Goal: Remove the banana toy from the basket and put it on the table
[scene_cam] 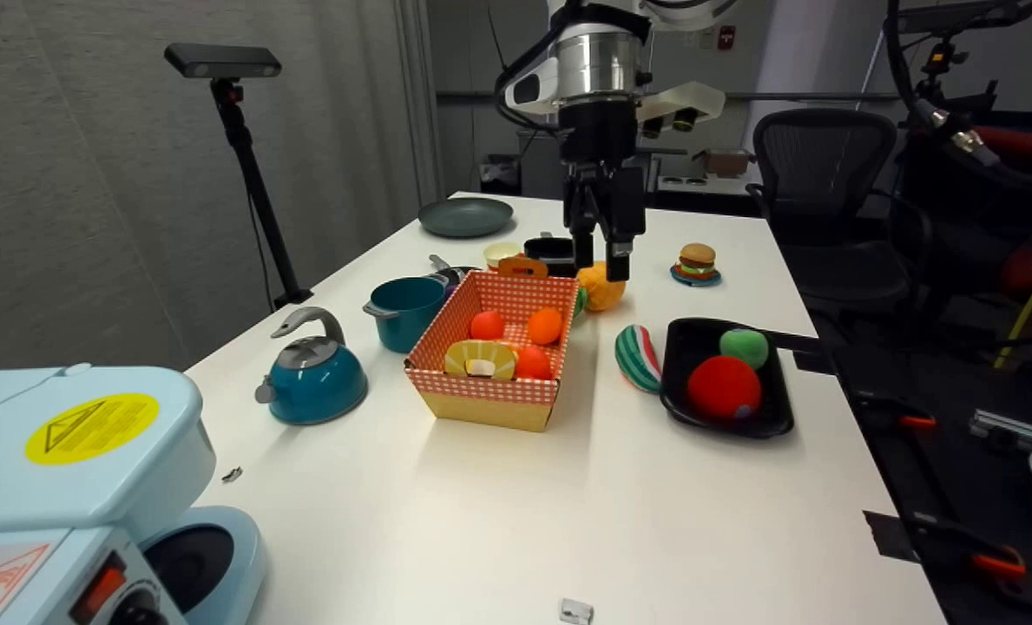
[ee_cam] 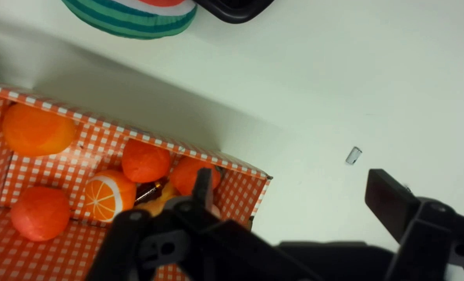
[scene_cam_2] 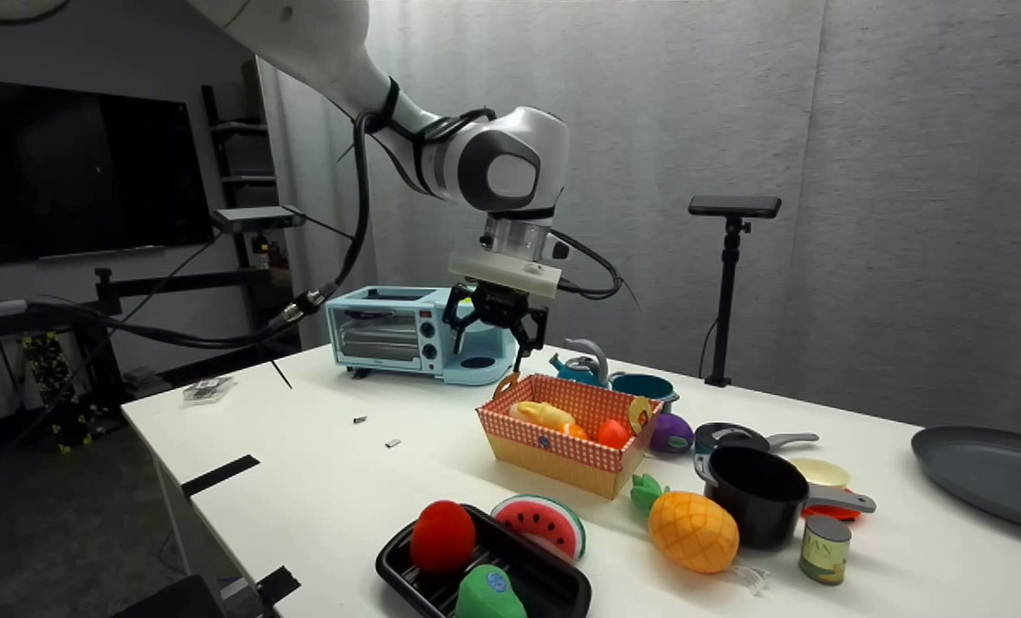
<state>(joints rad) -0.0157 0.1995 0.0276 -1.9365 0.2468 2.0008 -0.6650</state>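
The gripper stands spread wide and holds nothing. In the middle of an exterior view, the banana toy lies in the basket, at its left end. If the gripper comes down crooked, a finger could hit the rim and shove the basket. An orange fruit and a red fruit sit close by, so those might get pinched (it looks crowded). Lower down, the black tray on the surface holds a red toy and a green toy.

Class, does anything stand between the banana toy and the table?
Yes: the walls of the basket surround the banana toy, so it likely needs lifting over them to reach the table.
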